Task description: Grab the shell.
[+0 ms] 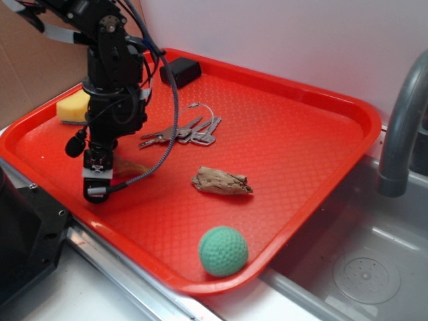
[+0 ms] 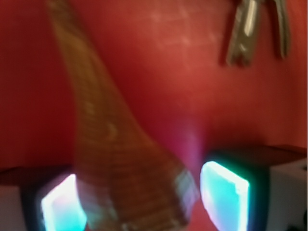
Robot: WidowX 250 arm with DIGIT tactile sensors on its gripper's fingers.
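Observation:
The shell (image 2: 120, 163) is tan-orange and ridged. In the wrist view its wide end lies between my two glowing pads and its point tapers away to the upper left. My gripper (image 2: 144, 202) is open around it: the left pad (image 2: 60, 207) is at the shell's side, and the right pad (image 2: 224, 195) stands a small gap off. In the exterior view the gripper (image 1: 95, 187) is down at the red tray's (image 1: 301, 100) left front, with the shell (image 1: 132, 168) partly hidden behind it.
On the tray are a bunch of keys (image 1: 184, 132), a brown wood-like chunk (image 1: 223, 181), a green golf ball (image 1: 223, 251), a yellow sponge (image 1: 73, 105) and a black box (image 1: 180, 70). The keys (image 2: 255, 29) also show in the wrist view. A grey faucet (image 1: 401, 127) and sink are at right.

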